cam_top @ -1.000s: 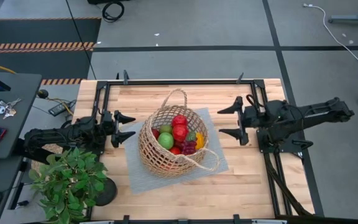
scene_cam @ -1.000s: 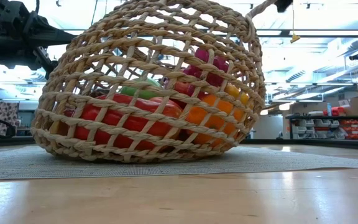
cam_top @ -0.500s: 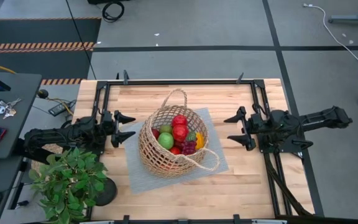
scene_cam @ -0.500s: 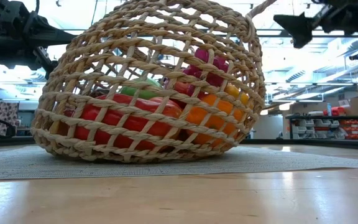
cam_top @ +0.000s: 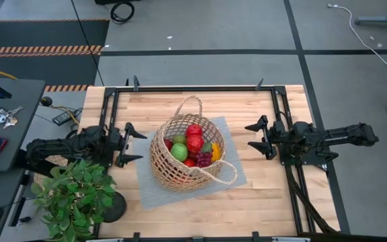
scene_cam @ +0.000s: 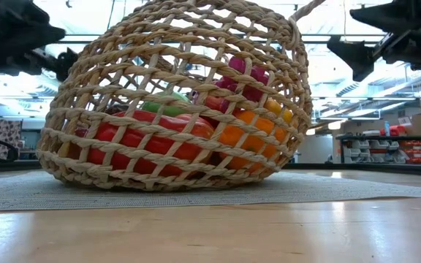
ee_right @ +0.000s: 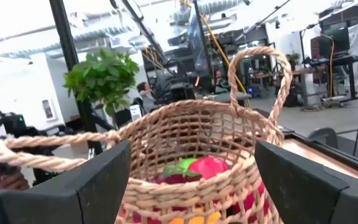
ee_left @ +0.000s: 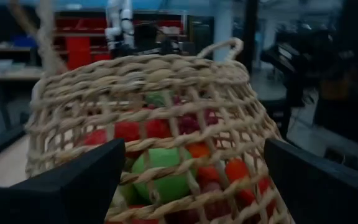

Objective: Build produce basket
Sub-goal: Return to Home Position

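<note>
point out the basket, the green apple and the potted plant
basket (cam_top: 161,169): high view, its woven side wall
green apple (cam_top: 179,152): high view, its rounded top
potted plant (cam_top: 72,195): high view, middle of its leaves

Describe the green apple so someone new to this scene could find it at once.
Start at the wicker basket on the grey mat. Inside, on the side nearer the left arm, lies the green apple: the brightest green piece, bordered by red fruit.

A grey woven mat (cam_top: 152,195) lies askew mid-way across the pale wooden table (cam_top: 254,208), a leafy potted plant (cam_top: 72,195) stands at a left corner (leaves overhanging the edge), and keys (cam_top: 1,116) rest on a dark desk (cam_top: 20,101) beyond.
</note>
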Controlling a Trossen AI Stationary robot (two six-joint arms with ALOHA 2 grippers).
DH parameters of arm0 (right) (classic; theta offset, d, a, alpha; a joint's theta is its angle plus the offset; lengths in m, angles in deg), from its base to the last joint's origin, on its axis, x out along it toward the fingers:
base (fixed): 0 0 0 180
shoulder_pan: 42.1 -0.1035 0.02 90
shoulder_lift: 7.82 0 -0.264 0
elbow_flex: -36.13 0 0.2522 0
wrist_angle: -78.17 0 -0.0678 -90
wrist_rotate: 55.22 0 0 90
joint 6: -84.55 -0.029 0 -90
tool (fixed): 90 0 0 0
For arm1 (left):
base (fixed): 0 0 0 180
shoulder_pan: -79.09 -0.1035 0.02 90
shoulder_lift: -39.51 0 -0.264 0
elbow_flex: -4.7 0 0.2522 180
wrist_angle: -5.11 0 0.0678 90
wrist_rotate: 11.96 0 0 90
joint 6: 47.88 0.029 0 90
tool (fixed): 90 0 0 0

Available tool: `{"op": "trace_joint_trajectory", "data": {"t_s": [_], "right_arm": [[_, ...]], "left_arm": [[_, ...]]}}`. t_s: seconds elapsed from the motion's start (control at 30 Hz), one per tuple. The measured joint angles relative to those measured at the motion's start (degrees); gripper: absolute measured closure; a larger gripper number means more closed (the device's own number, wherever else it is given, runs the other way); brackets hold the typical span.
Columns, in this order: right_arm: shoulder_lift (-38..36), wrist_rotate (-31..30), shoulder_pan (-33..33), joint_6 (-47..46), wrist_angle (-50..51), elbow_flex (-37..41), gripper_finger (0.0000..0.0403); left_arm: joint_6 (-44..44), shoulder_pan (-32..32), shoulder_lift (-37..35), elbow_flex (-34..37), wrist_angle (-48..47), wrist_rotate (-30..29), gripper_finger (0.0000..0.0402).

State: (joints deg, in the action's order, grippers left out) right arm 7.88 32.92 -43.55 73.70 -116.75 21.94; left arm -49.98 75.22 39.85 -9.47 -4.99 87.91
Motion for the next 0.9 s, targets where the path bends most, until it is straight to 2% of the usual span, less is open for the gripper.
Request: {"op": "trace_joint_trajectory", "data": {"t_s": [0.1,0.2,0.37,0.43,0.9], "right_arm": [[-0.46,1.99,0.16,-2.48,1.55,-0.02,0.0057],[-0.48,6.03,0.15,-5.09,8.86,-0.02,0.0057],[-0.25,3.53,0.15,-12.62,17.63,-0.02,0.0057],[-0.15,3.25,0.15,-14.87,18.55,-0.02,0.0057],[0.14,3.38,0.15,-14.52,17.90,-0.02,0.0057]], "left_arm": [[3.76,-0.01,0.00,0.00,-0.33,0.70,0.0012],[4.67,-0.02,0.02,0.00,-0.44,0.68,0.0012],[4.54,-0.02,0.02,0.00,-0.52,0.68,0.0012],[4.21,-0.01,0.02,0.00,-0.55,0.68,0.0012],[3.87,-0.01,0.02,-0.01,-0.64,0.71,0.0012]]}}
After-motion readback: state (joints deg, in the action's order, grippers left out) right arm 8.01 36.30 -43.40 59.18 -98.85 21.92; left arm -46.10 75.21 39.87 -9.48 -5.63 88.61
